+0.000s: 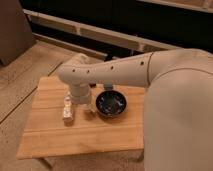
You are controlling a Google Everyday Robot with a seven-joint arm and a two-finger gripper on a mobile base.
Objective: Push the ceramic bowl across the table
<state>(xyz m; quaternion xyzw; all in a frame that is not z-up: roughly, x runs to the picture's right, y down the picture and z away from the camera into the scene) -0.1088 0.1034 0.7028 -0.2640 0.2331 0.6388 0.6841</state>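
Observation:
The ceramic bowl (111,104) is round, glossy and dark with pale glints inside. It sits on the light wood table (50,135), right of the middle. My gripper (77,111) hangs down from the white arm, just left of the bowl. Both fingers hang well above the tabletop. I cannot tell whether they touch the bowl.
My white arm (130,70) reaches in from the right and covers the table's right end. A small grey-green object (107,86) sits behind the bowl at the table's far edge. Speckled floor surrounds the table, and a dark wall with pale rails runs behind.

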